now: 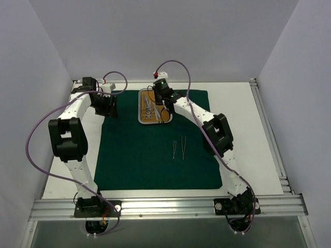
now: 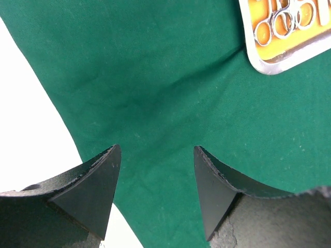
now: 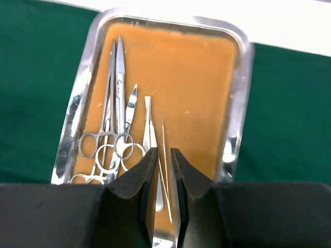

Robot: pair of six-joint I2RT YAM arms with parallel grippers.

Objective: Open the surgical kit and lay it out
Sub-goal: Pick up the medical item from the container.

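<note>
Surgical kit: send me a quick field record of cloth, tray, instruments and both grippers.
cloth: dark green cloth, spread flat
tray: steel tray, at the cloth's far edge
in tray: scissor-handled instruments, tray tweezers
on cloth: two laid-out tweezers, side by side
left gripper: open, empty, above the cloth's left edge
right gripper: nearly closed above the tray tweezers

Cloth (image 1: 155,160): spread across the middle of the table (image 1: 258,144).
Tray (image 1: 155,123): set on the cloth at the middle of its far edge.
Scissor-handled instruments (image 3: 115,119): laid in the tray's left half, rings nearward.
Tray tweezers (image 3: 151,139): laid just right of them.
Loose tweezers (image 1: 179,148): two laid side by side on the cloth, near-right of the tray, apart from it.
</note>
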